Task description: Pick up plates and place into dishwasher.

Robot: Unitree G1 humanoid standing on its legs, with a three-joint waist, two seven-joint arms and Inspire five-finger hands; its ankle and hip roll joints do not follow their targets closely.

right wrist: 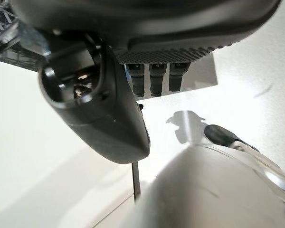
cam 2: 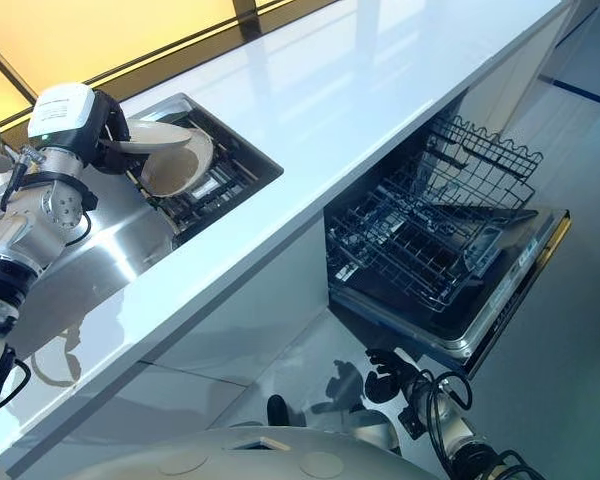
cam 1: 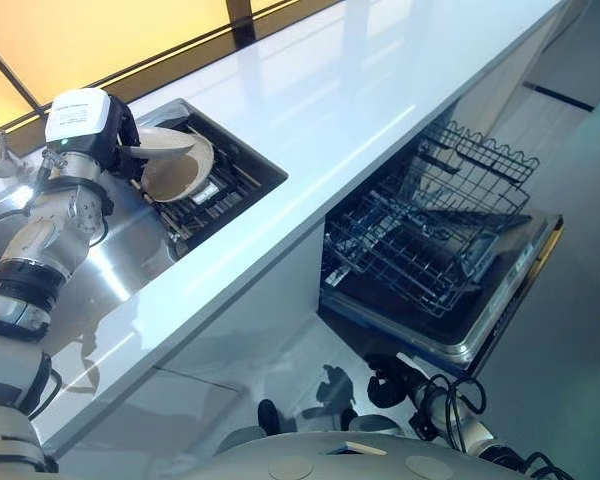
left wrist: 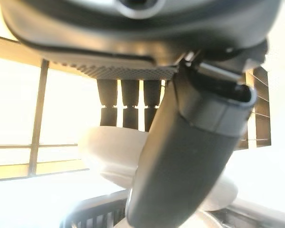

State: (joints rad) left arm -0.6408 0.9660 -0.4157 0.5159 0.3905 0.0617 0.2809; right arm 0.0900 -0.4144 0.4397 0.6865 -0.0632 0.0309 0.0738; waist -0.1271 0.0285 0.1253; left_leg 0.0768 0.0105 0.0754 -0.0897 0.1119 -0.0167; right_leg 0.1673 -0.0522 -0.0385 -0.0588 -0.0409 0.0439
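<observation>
- No writing or label can be read on any of the things here.
- The left hand (cam 1: 130,150) is at the sink rack (cam 1: 215,185), with its fingers (left wrist: 128,107) and thumb closed on the rim of a cream plate (cam 1: 175,160).
- The plate is tilted, raised just above the dark rack under the hand; a second pale dish (left wrist: 218,192) lies below it.
- Beside the hand, a long white counter (cam 1: 310,110) runs away from the steel sink (cam 1: 130,260).
- Well apart from the left hand, the dishwasher (cam 1: 435,270) stands open with its wire basket (cam 1: 430,215) pulled out.
- The right hand (right wrist: 109,118) hangs low over the pale floor (right wrist: 38,142), its fingers spread and holding nothing.
- A yellow lit wall (cam 1: 80,40) stands behind the counter.
</observation>
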